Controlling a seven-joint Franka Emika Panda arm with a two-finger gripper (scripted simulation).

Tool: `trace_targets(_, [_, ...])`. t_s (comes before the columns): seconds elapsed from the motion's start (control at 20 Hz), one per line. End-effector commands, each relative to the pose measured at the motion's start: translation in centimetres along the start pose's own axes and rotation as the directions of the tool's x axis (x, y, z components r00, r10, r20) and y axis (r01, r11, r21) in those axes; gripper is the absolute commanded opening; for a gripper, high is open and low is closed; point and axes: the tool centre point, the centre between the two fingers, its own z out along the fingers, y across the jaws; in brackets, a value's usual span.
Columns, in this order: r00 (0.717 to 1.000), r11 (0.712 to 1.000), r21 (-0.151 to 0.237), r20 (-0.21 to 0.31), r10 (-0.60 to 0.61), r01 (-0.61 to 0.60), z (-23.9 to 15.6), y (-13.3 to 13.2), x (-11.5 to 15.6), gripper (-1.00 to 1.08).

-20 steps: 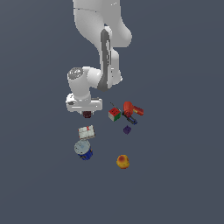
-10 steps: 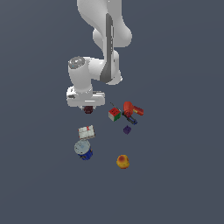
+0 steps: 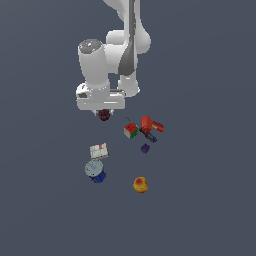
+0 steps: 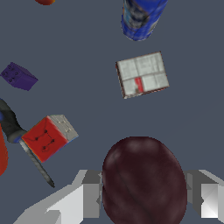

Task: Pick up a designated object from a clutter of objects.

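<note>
My gripper [image 3: 104, 114] is shut on the designated object [image 3: 104, 115], a tiny dark maroon lump, and holds it above the surface, over the exterior view's left part of the clutter. In the wrist view the lump [image 4: 142, 181] fills the space between both fingers [image 4: 89, 194]. Below lie the colourful cube [image 3: 131, 131], the red-orange tool [image 3: 150, 127], the purple block [image 3: 145, 148], the white-red flat box [image 3: 99, 150], the blue can and the yellow-orange ball [image 3: 140, 185].
The wrist view shows the cube [image 4: 48, 136], the purple block [image 4: 18, 76], the flat box [image 4: 142, 74] and the blue item [image 4: 141, 17] on the grey floor below the gripper.
The arm has risen with the maroon lump in its gripper, moving it higher above the clutter. The other items have not moved.
</note>
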Motion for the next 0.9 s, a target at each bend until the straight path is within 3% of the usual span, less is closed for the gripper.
trace_targets(0.0, [1.000,1.000,-0.001,0.000,0.000,0.000,-2.2,-0.7,0.1,-1.00])
trace_targets(0.85, [1.000,1.000,0.001,0.000,-0.002,0.002,-15.8,-5.2,1.2,-1.00])
